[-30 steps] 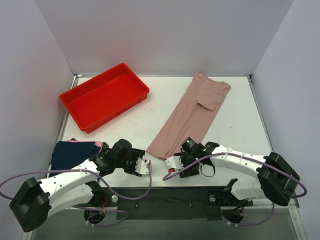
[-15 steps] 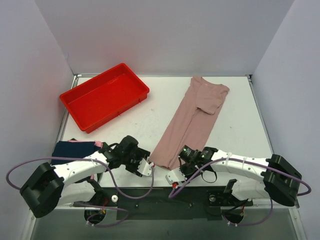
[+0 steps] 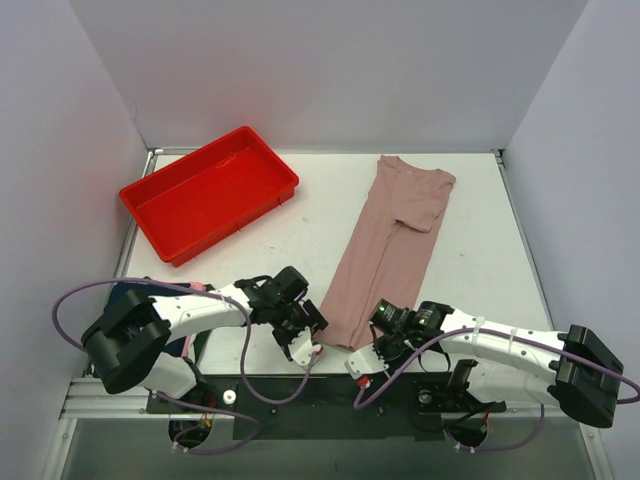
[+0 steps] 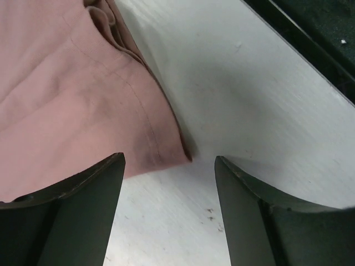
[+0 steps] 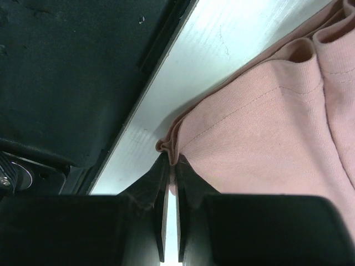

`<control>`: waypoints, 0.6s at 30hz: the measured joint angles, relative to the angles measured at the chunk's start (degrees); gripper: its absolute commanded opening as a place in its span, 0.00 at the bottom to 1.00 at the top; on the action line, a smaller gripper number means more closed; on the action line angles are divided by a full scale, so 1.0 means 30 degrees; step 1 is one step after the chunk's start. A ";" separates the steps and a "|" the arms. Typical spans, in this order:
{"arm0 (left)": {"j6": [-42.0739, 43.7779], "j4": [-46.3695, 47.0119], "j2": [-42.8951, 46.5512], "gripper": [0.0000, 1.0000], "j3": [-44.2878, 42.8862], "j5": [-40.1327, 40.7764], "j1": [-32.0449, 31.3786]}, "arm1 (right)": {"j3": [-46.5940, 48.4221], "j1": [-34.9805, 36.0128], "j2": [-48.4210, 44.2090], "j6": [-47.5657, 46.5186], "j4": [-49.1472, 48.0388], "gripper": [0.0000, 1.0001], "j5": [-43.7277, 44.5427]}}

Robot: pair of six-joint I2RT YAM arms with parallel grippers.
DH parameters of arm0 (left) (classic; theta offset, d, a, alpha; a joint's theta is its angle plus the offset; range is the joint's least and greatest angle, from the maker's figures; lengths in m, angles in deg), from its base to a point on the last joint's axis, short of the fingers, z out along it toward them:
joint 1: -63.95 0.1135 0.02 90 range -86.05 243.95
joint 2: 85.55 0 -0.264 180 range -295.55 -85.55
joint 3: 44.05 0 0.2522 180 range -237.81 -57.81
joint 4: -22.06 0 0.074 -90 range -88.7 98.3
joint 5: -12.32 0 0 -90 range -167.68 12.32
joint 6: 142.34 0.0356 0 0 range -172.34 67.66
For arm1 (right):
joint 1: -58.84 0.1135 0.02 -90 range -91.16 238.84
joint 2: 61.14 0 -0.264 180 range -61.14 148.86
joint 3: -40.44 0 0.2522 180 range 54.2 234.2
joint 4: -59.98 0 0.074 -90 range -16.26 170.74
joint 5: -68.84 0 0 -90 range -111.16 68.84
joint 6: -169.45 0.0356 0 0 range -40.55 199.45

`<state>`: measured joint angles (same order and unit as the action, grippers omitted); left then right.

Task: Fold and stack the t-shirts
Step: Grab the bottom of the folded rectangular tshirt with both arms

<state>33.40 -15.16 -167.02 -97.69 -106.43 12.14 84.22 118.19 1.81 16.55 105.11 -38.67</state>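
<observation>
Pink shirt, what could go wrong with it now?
1. The right gripper is shut on just a thin pinch of hem on the shirt, so it might slip out when lifted.
2. The left gripper is open around the other corner; if only one side rises, the shirt could twist.
3. The hem lies near the table edge and might slide off.

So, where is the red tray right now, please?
In the top view, the red tray sits far left on the table, left of the pink shirt.
</observation>
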 measured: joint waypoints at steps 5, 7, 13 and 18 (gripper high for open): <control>0.0262 0.1457 -0.1217 0.63 -0.0510 -0.0036 -0.0350 | -0.0087 0.0000 -0.0444 0.0175 0.0109 0.00 0.0066; 0.0204 0.2237 -0.1617 0.55 -0.0619 0.0124 -0.0459 | -0.0117 0.0000 -0.0678 0.0328 0.0138 0.00 0.0066; 0.1188 0.2652 -0.2106 0.00 -0.0568 0.0772 -0.0576 | -0.0124 0.0000 -0.0962 0.0444 0.0204 0.00 0.0131; 0.1515 0.2397 -0.2047 0.00 -0.0474 0.1486 -0.0976 | -0.0109 0.0000 -0.1144 0.0699 0.0306 0.00 0.0175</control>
<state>37.94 -7.97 -173.16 -99.11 -101.98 9.21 83.89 118.19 -1.62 18.65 106.03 -38.15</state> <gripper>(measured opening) 0.050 0.018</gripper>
